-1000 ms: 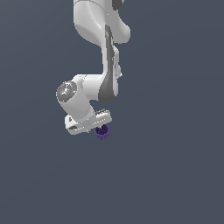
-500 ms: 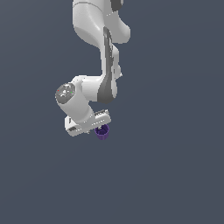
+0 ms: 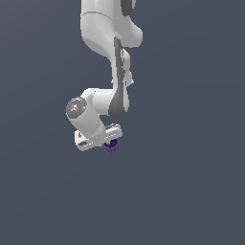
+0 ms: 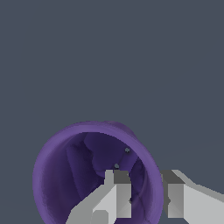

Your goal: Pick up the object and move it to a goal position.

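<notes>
Wrist view: gripper [image 4: 142, 192] pinches the purple cup's [image 4: 65, 175] wall, one finger inside the rim, one outside. Hand moved down over the last second; cup still stands under the hand, transport apparently pending.

exterior view: stands well back from the arm [image 3: 107, 57], facing it against a plain grey ground; the arm hangs down the middle of the picture, its lower end slightly toward the exterior view's left.
wrist view: sits very near, looking along the gripper [image 4: 142, 192] into the open mouth of the cup [image 4: 78, 175].
shared: the gripper [image 3: 106, 141] and the cup [image 3: 112, 145], tiny in the exterior view, large in the wrist view.
</notes>
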Available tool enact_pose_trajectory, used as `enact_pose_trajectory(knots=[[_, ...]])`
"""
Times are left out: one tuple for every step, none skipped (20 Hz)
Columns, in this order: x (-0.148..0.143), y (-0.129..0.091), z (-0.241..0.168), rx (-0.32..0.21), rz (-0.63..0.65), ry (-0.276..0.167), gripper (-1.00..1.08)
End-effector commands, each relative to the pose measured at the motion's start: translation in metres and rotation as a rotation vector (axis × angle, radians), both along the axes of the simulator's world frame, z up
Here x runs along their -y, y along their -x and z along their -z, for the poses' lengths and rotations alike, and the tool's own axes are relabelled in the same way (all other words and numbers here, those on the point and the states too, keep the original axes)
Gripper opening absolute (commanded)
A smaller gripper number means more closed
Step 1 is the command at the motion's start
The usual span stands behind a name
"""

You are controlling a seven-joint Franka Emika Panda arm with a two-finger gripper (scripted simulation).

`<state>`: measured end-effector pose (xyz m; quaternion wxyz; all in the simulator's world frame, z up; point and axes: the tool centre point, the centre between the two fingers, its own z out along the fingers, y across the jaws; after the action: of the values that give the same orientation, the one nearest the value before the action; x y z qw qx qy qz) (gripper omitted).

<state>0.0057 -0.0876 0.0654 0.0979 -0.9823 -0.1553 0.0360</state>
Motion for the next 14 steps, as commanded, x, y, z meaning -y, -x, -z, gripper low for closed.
enact_pose_trajectory(knots=[[0.0002,-0.0001,0.0005,0.001,0.000,0.000,-1.00],[0.0002,-0.0001,0.0005,0.001,0.000,0.000,-1.00],[0.0002,-0.0001,0.0005,0.001,0.000,0.000,-1.00],[0.0002,-0.0001,0.0005,0.001,0.000,0.000,-1.00],[0.0002,-0.0001,0.0005,0.001,0.000,0.000,-1.00],[0.0002,-0.0001,0.0005,0.001,0.000,0.000,-1.00],[0.0002,-0.0001,0.0005,0.001,0.000,0.000,-1.00],[0.0002,-0.0001,0.0005,0.001,0.000,0.000,-1.00],[0.0003,-0.0001,0.0002,0.001,0.000,0.000,-1.00],[0.0002,0.0000,0.0000,0.001,0.000,0.000,-1.00],[0.0001,0.0002,-0.0007,0.001,0.000,0.000,-1.00],[-0.0002,0.0006,-0.0018,0.001,0.000,0.000,-1.00],[-0.0006,0.0011,-0.0034,0.001,0.000,0.000,-1.00],[-0.0010,0.0018,-0.0054,0.001,0.000,0.000,-1.00]])
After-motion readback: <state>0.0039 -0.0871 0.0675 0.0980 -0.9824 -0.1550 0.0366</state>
